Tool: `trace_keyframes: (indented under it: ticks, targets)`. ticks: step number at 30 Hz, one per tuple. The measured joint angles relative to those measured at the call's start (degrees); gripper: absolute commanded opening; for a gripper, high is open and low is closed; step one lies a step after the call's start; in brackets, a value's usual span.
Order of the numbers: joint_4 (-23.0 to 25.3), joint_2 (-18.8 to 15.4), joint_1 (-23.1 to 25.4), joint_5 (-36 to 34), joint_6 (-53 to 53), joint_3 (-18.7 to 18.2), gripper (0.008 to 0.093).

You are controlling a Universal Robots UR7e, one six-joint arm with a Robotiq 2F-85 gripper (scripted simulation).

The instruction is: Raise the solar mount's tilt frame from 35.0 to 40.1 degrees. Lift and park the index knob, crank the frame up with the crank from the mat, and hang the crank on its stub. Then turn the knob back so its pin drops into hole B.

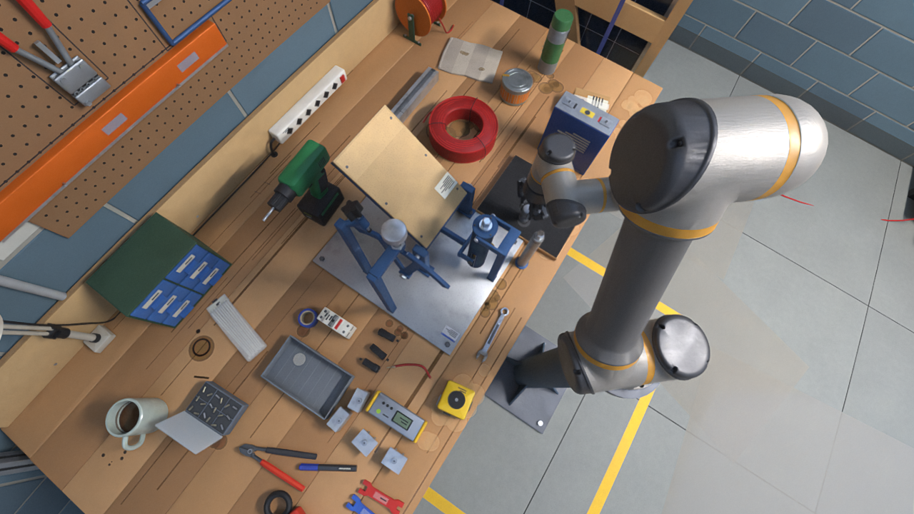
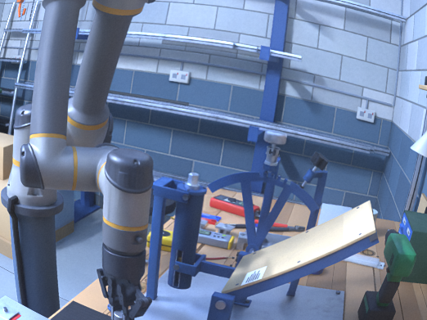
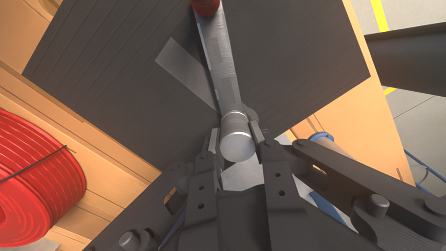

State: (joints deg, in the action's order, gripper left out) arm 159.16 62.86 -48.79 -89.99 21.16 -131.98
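Note:
The crank (image 3: pixel 225 81) is hidden by my wrist in the side cameras. It lies on the black mat (image 1: pixel 511 192) at the table's right edge, a grey flat arm with a red grip at its far end. Its steel hub (image 3: pixel 236 137) is clamped in my gripper (image 3: pixel 234 139), which is closed on it down at the mat. The blue solar mount stands left of the mat on a steel plate (image 1: pixel 409 281). Its tan tilt frame (image 1: pixel 399 176) slopes upward. The index knob (image 2: pixel 275 138) sits atop the blue arc. The screw post (image 1: pixel 484 236) stands beside the mat.
A blue box (image 1: pixel 585 121) and a red wire coil (image 1: pixel 463 128) lie behind the mat. A grey stub (image 1: pixel 532 248) stands at the mat's near corner. A green drill (image 1: pixel 307 179) sits left of the mount. A wrench (image 1: pixel 493 332) lies near the table edge.

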Motion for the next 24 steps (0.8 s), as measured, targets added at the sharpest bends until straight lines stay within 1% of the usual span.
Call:
trace_keyframes:
  ticks: [5, 10, 16, 24]
  targets:
    - [-0.63, 0.39, -0.02, -0.01, 0.00, -0.02, 0.0080]
    - [-1.89, 1.65, -0.02, -0.01, 0.00, 0.05, 0.0080]
    - [-4.45, 4.09, -0.01, -0.01, 0.00, 0.26, 0.0080]
    - [-9.05, 8.17, 0.00, -0.01, 0.00, 0.84, 0.0080]
